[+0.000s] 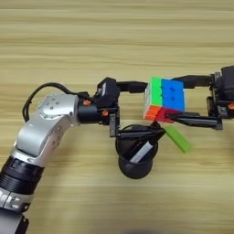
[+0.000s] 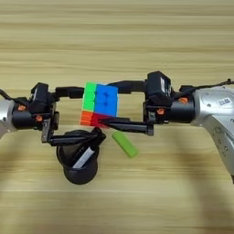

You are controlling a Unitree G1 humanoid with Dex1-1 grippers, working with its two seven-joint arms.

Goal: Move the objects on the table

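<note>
Standing on the worktop (image 1: 55, 36): black mesh cup (image 1: 135, 161), holding a white-barrelled marker (image 1: 142, 152) leaning inside. Just right of it, lying flat: green block (image 1: 178, 139). Hanging above the cup's rim: puzzle cube (image 2: 99, 105), clamped between the right gripper (image 2: 112, 106) jaws. Reaching in from the other side: left gripper (image 1: 148, 109), jaws apart around the cube. Showing the silver left arm fully: left eye view only.

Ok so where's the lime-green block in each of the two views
Left eye view: the lime-green block lies right of centre, just right of the black mesh cup.
Right eye view: the block lies near the middle, again just right of the cup.
Shared landmark: the puzzle cube, up and left of the block.
</note>
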